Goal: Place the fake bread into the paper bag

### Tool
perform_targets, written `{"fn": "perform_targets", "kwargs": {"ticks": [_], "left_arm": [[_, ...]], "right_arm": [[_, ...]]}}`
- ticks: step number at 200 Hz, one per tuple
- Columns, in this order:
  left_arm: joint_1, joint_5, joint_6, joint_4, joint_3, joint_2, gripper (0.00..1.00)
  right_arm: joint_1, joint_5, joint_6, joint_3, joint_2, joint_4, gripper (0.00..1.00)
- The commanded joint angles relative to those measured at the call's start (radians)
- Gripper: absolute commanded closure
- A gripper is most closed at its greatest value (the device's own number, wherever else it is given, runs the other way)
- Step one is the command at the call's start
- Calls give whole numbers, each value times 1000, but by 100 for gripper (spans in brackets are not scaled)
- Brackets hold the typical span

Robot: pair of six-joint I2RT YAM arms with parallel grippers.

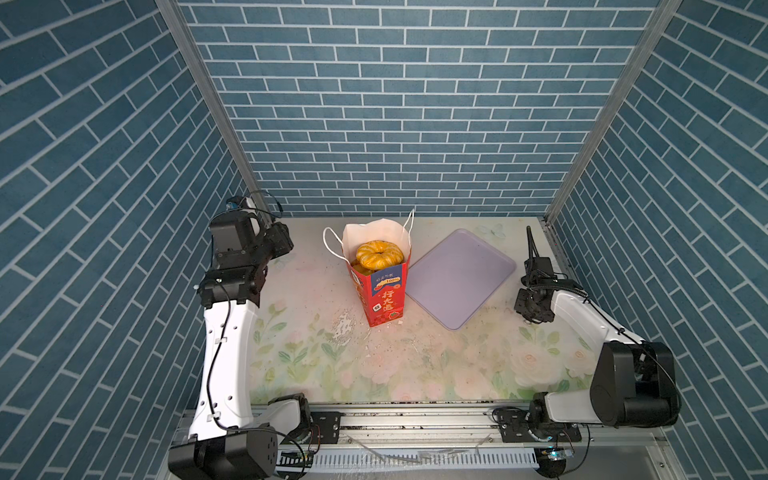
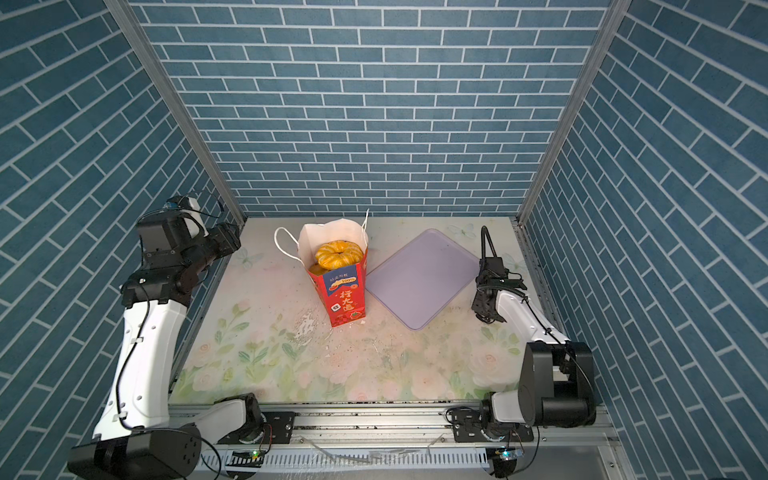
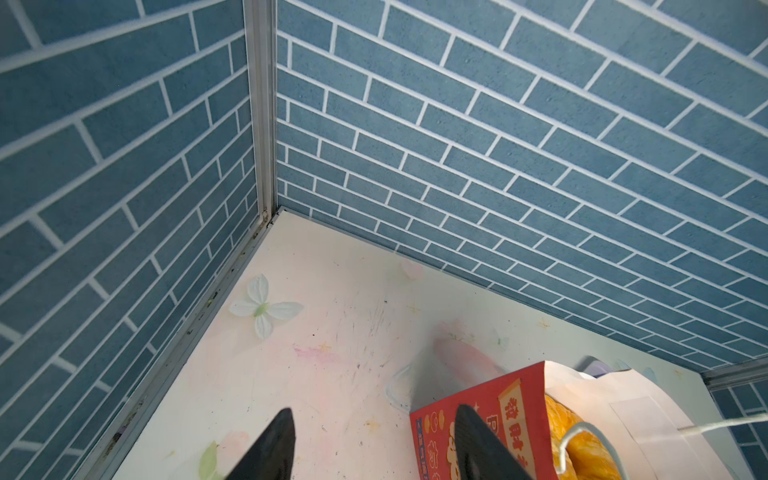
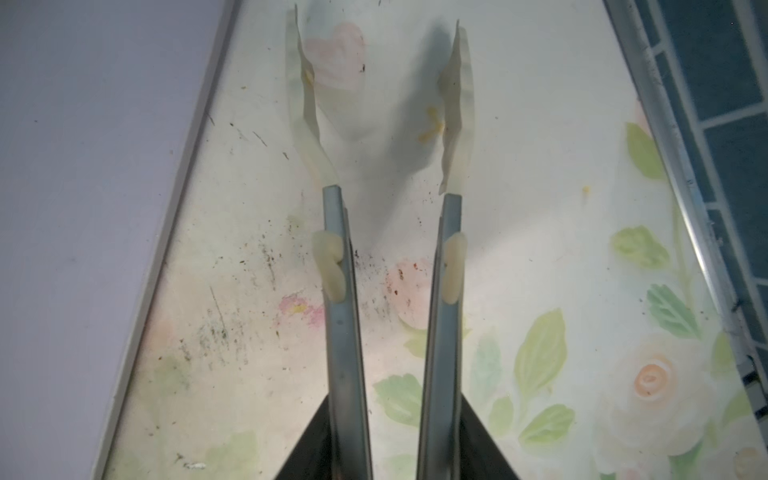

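Black tapered fingers of left gripper [image 3: 374,453] parted, empty, near left of tall red paper bag [image 3: 432,436]. Slim metal blades of right gripper [image 4: 386,124], translucent tape tips, narrowly parted, empty, beyond flat lilac tray [image 1: 459,278] right of bag. Glossy golden ridged fake bread [image 1: 379,254] sits in bag's white-lined mouth.

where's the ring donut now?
In both top views the ring donut sits in the mouth of the paper bag, mid-table toward the back, lilac tray just to its right.
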Motion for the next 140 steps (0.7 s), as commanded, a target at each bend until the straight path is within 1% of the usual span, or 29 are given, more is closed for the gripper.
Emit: {"fn": "perform_targets", "kwargs": {"ticks": [1, 21, 41, 48, 55, 58, 63, 66, 67, 82, 97, 110, 120, 127, 133, 134, 135, 140], "left_arm": [[19, -15, 20, -6, -30, -25, 37], [32, -22, 21, -5, -63, -33, 37], [42, -40, 26, 6, -108, -49, 37], [44, -49, 35, 18, -130, -55, 37], [44, -61, 43, 34, -156, -62, 37], [44, -66, 48, 42, -169, -66, 37], [44, -75, 54, 52, -188, -70, 37], [44, -79, 59, 59, -199, -73, 37], [44, -80, 59, 62, -204, -74, 37], [44, -100, 74, 110, -282, -87, 37], [44, -116, 79, 193, -380, -107, 37], [43, -131, 89, 289, -487, -128, 37], [40, -141, 98, 377, -578, -141, 37], [25, -183, 126, 443, -638, -145, 39], [6, -240, 154, 501, -696, -146, 39], [3, -247, 157, 513, -706, -146, 39], [0, -254, 161, 519, -715, -146, 39], [-15, -267, 181, 584, -757, -146, 38]], "right_arm": [[-2, -23, 51, -17, 27, 48, 55], [-2, -24, 56, -51, 4, 81, 48], [-2, 1, 45, -71, -32, 93, 34], [-2, 24, 39, -70, -45, 87, 23], [-2, 40, 31, -68, -55, 83, 20], [-2, 53, 27, -64, -62, 78, 11], [-2, 71, 24, -59, -68, 70, 9], [-2, 86, 22, -53, -76, 63, 2], [-3, 90, 22, -51, -79, 62, 2], [-4, 125, -7, -26, -108, 50, 1], [-5, 154, -31, 10, -126, 38, 1], [-7, 211, -66, 25, -151, 81, 1], [-7, 209, -147, -23, -186, 218, 1], [-10, 196, -212, -82, -211, 342, 1], [-16, 191, -256, -143, -231, 474, 1], [-17, 190, -271, -170, -235, 535, 1], [-17, 190, -271, -170, -235, 535, 1], [-21, 181, -307, -235, -241, 671, 1]]}}
